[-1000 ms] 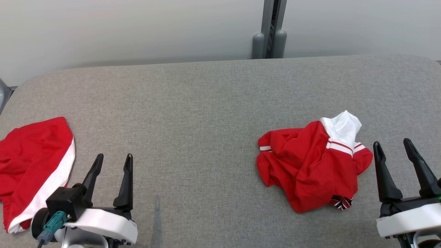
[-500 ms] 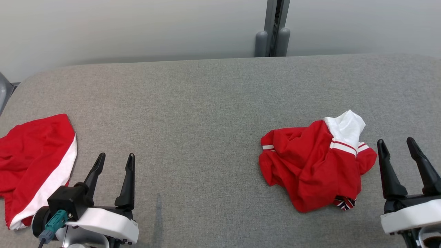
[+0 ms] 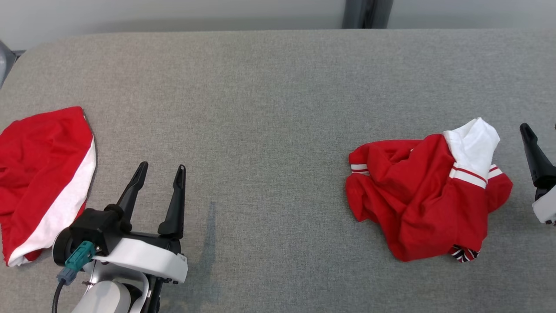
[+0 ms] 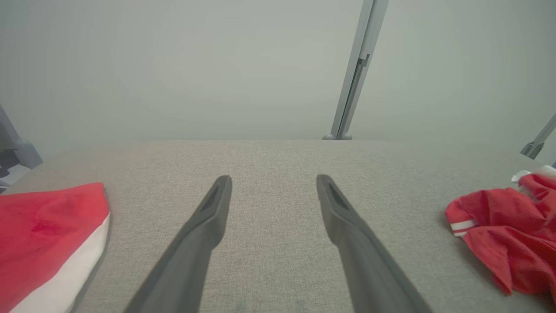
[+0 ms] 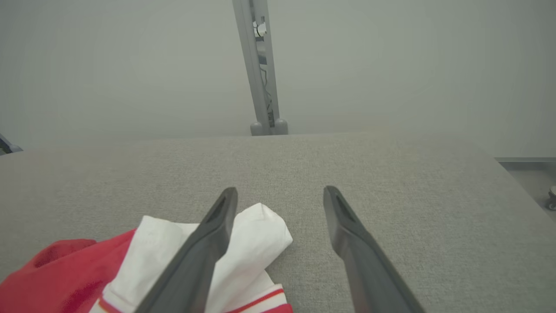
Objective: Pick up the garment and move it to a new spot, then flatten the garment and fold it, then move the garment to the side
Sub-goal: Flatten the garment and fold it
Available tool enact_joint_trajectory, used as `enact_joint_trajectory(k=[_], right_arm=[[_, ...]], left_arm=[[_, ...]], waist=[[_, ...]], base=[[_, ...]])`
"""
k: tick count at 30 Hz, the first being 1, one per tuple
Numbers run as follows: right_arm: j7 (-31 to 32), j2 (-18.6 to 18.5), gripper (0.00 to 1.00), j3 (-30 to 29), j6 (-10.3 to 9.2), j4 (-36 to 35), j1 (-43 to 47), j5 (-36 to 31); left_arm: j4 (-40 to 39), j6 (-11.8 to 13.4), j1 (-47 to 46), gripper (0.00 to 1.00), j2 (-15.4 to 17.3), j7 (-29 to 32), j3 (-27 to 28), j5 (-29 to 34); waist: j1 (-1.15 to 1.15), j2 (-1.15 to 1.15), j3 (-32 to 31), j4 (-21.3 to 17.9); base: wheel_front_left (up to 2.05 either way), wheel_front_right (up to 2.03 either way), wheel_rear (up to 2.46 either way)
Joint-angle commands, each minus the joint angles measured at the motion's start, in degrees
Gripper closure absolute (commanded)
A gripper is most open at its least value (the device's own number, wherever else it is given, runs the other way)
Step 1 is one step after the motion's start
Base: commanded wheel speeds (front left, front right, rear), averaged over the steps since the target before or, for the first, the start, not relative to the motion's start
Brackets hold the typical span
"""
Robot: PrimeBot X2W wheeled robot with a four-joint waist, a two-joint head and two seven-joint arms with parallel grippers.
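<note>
A crumpled red garment with a white panel and striped cuffs lies on the right of the grey fabric table. My right gripper stands open just right of it at the picture's edge, empty. In the right wrist view my right gripper points past the garment, whose white part lies under the left finger. My left gripper is open and empty at the lower left, far from the garment. In the left wrist view my left gripper is over bare table, with the garment at the far right.
A second red cloth with a white band lies at the table's left edge, just left of my left gripper, and also appears as the red cloth. A grey post stands behind the table's far edge. A pale wall is behind.
The whole head picture has shifted, so the camera has moved: the table fills more of it and my right gripper now sits at the right edge. Both grippers stay open.
</note>
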Motion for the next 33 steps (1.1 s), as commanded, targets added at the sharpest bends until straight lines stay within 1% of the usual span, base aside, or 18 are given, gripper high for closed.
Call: enact_joint_trajectory(k=[1,3,8,12,15,16,17,18,22,26,29,33], right_arm=[[1.1,-1.4,0.0,1.5,0.0,1.8,-1.7,1.4],[3.2,-3.6,0.0,4.7,0.0,4.2,-4.3,3.1],[7.1,-6.8,0.0,11.4,0.0,8.7,-9.0,7.4],[9.6,-8.2,0.0,15.3,0.0,11.9,-11.0,10.3],[11.6,-8.5,0.0,17.5,0.0,13.3,-11.7,13.2],[11.9,-8.8,0.55,18.1,0.0,13.7,-11.9,14.0],[11.6,-9.0,0.89,18.3,0.0,13.8,-12.1,14.7],[11.8,-9.1,1.0,18.7,0.0,14.2,-12.1,15.7],[9.3,-9.6,1.0,19.0,0.0,13.0,-12.3,18.8],[4.3,-10.0,1.0,18.4,0.0,9.8,-12.4,20.7],[-0.4,-10.6,1.0,18.1,0.0,6.4,-13.3,20.1],[-6.3,-9.3,1.0,18.3,0.0,2.2,-15.9,18.0]], left_arm=[[0.3,-0.4,-1.4,0.0,-0.1,-0.4,-0.1,0.5],[0.6,-0.9,-2.2,0.0,-0.5,-0.6,-0.4,0.5],[1.7,-1.4,-3.7,0.0,-1.1,-1.4,-0.8,0.2],[2.5,-1.6,-4.2,0.0,-1.4,-1.7,-0.9,0.1],[2.8,-1.7,-4.6,0.0,-1.7,-2.0,-1.0,0.1],[3.0,-1.7,-4.7,0.0,-1.8,-2.0,-1.1,0.1],[3.1,-1.7,-4.7,0.0,-1.8,-2.1,-1.1,0.1],[3.2,-1.6,-4.8,0.0,-1.8,-2.2,-1.1,0.1],[3.5,-1.4,-4.8,0.0,-1.9,-2.4,-1.1,0.1],[3.6,-1.1,-4.6,0.0,-1.9,-2.6,-1.1,0.1],[3.6,-1.0,-4.4,0.0,-1.7,-2.7,-1.1,0.1],[3.5,-0.8,-4.2,0.0,-1.4,-2.5,-1.0,0.1]], waist=[[0.0,0.0,2.0,1.1],[0.0,0.0,3.2,1.7],[0.0,0.0,5.0,2.4],[0.0,0.0,5.7,2.8],[0.0,0.0,6.0,2.8],[0.0,0.0,6.0,2.8],[0.0,0.0,6.1,2.8],[0.0,0.0,6.2,2.7],[0.0,0.0,6.2,2.4],[0.0,0.0,5.6,1.6],[0.0,0.0,4.9,0.9],[0.0,0.0,4.0,-0.2]], base=[[0.0,0.0,0.0],[0.0,0.0,0.0],[0.0,0.0,0.0],[0.0,0.0,0.0],[0.0,0.0,0.0],[0.0,0.0,0.0],[0.0,0.0,0.0],[0.0,0.0,0.0],[0.0,0.0,0.0],[0.0,0.0,0.0],[0.0,0.0,0.0],[0.0,0.0,0.0]])
